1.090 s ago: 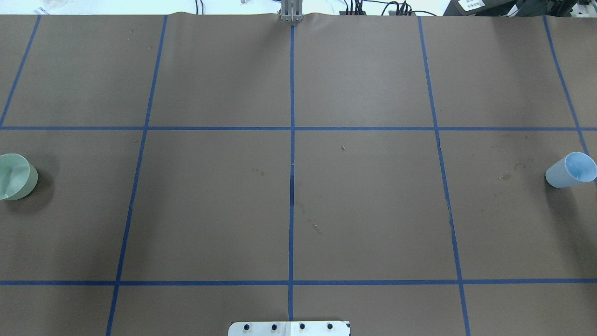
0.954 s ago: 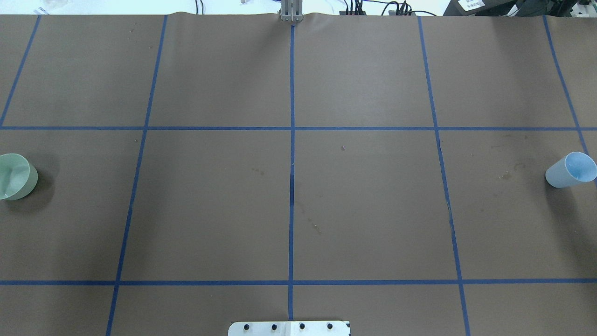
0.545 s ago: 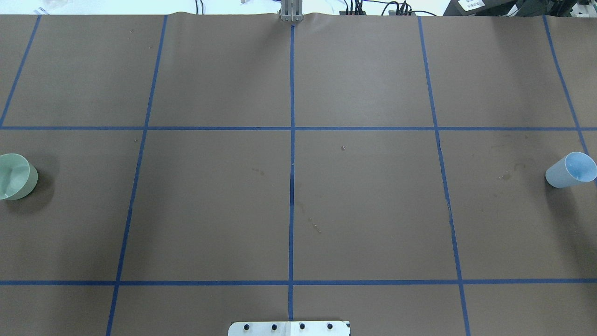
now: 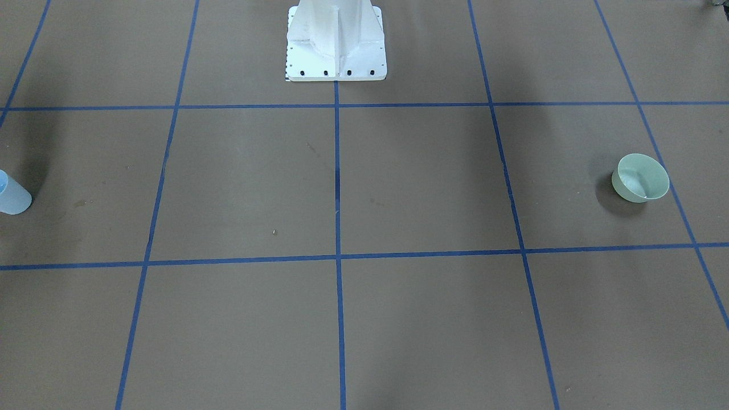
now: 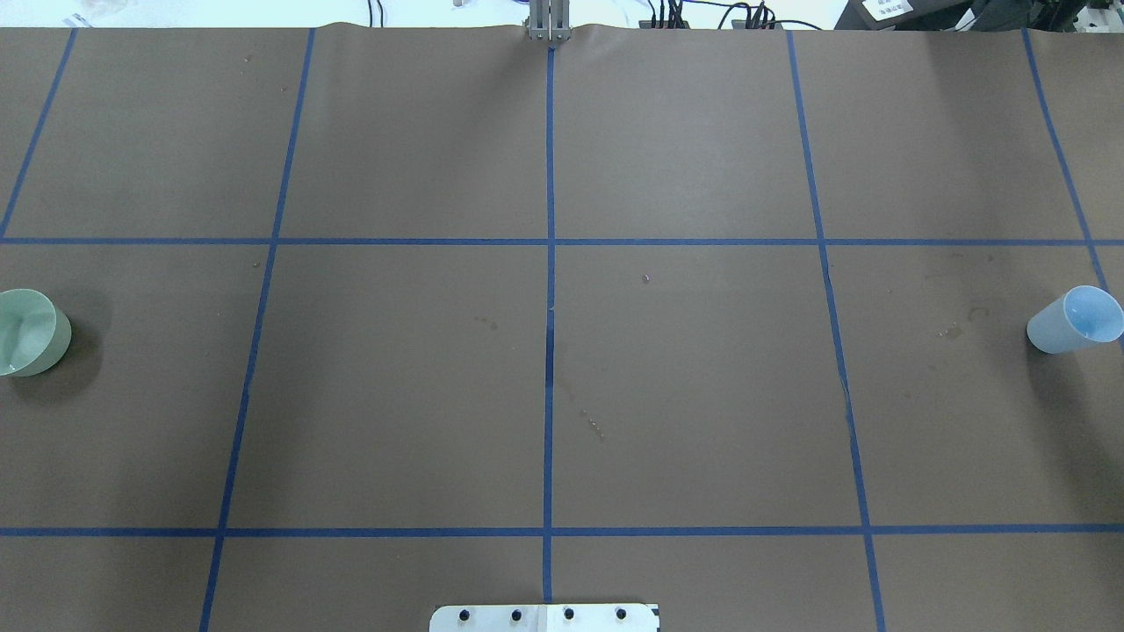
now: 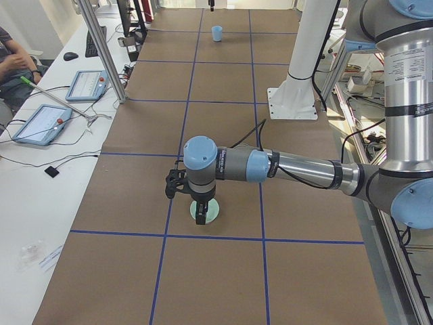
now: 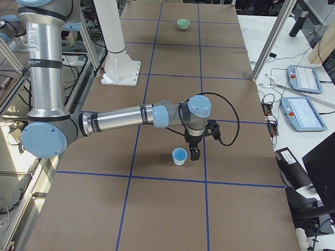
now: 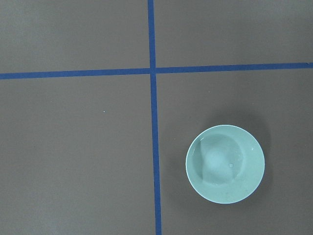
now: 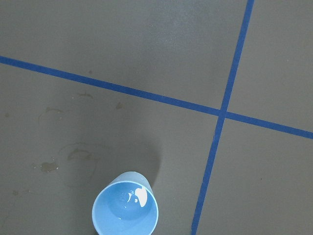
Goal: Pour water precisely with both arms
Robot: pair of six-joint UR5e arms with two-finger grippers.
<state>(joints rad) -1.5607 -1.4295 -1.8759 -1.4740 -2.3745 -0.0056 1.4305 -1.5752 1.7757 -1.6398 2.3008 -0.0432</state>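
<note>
Nothing on the worktop has shifted over the past second: the green bowl (image 5: 26, 332) and the blue cup (image 5: 1076, 319) stand where they stood in the earlier overhead frames. Whether the jaws are spread or pressed together cannot be told for either arm, since they show only in the side views. The left gripper (image 6: 201, 218) points straight down over the green bowl, and it does not touch the bowl. The right gripper (image 7: 194, 151) hangs pointing down just beside the blue cup. Behind them, the left arm (image 6: 298, 169) and the right arm (image 7: 120, 117) stretch out level from the robot's side, grey tubes with light blue joint caps. The bowl stands upright well in from the worktop's left end edge, about midway between the robot's edge and the operators' edge. The cup stands upright well in from the right end edge, well apart from the bowl. The water (image 9: 141, 197) shows as a white glint in the bottom of the cup. Dried stains (image 9: 49, 166) mark the brown worktop (image 5: 702, 395) beside the cup. Blue tape lines (image 5: 551, 263) cross the worktop, and the white pedestal (image 4: 336, 40) stands at the middle of the robot's edge.
</note>
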